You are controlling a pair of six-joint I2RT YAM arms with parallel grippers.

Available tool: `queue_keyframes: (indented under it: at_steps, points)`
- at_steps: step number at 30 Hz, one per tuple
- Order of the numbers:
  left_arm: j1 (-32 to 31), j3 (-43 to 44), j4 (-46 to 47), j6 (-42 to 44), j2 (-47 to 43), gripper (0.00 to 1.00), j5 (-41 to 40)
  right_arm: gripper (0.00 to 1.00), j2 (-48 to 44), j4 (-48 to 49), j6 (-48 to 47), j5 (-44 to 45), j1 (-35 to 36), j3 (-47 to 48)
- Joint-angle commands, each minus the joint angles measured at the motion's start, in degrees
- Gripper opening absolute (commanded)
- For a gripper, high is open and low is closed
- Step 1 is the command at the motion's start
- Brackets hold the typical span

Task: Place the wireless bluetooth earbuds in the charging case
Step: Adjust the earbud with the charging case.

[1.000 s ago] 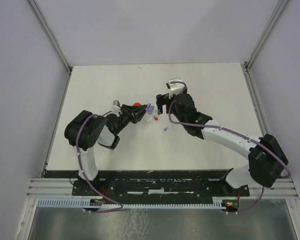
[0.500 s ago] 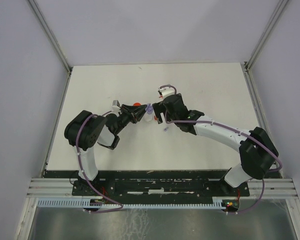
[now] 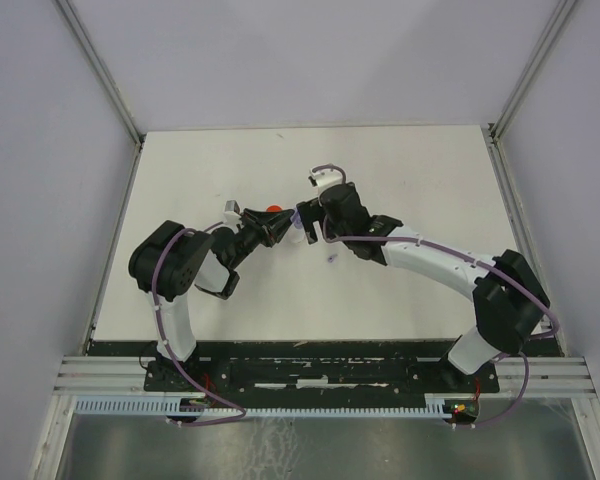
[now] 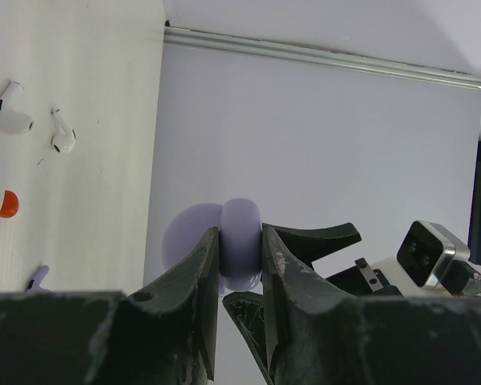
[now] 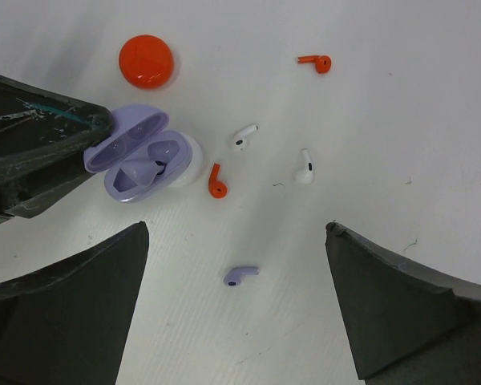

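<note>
Earbuds (image 5: pixel 244 136) scattered; L hand (image 4: pixel 240 241) grips case (image 5: pixel 136 168).

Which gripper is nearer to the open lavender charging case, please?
Left. The left gripper has its fingers clamped on the lavender charging case; the right gripper hangs open above it, not touching.

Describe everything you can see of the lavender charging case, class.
The lavender charging case is a rounded, glossy plastic shell, hinged open. One lavender earbud sits in a well of its base, and the well beside it looks empty. The left gripper pinches the case between both fingers. A white rounded object shows just beside it.
</note>
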Motion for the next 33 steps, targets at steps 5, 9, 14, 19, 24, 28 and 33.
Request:
queue_keyframes:
  at_steps: [5, 9, 14, 19, 24, 28, 33]
  points:
    - [-0.1, 1.0, 7.8, -0.5, 0.5, 0.03, 0.8, 0.99, 2.1, 1.1, 0.4, -1.0, 1.1, 5.0]
    - [-0.1, 1.0, 7.7, -0.5, 0.6, 0.03, 0.9, 0.99, 3.6, 0.9, 0.4, -1.0, 1.5, 6.6]
    - [-0.2, 0.9, 7.7, -0.5, 0.4, 0.03, 0.9, 0.99, 4.9, 0.6, 0.3, 0.0, 1.5, 7.7]
    - [-0.2, 0.9, 7.7, -0.5, 0.5, 0.03, 0.9, 0.99, 5.5, -0.1, 0.3, 1.9, 1.5, 8.6]
    - [-0.1, 0.8, 7.7, -0.6, 0.3, 0.03, 1.0, 1.0, 6.6, 0.1, 0.2, 2.9, 1.6, 9.5]
    - [-0.2, 0.8, 7.7, -0.6, 0.2, 0.03, 1.0, 1.0, 7.6, 0.1, 0.3, 3.6, 1.5, 10.3]
    - [-0.1, 0.7, 7.7, -0.6, 0.0, 0.03, 1.0, 1.0, 7.8, 0.1, 0.3, 4.7, 1.3, 10.8]
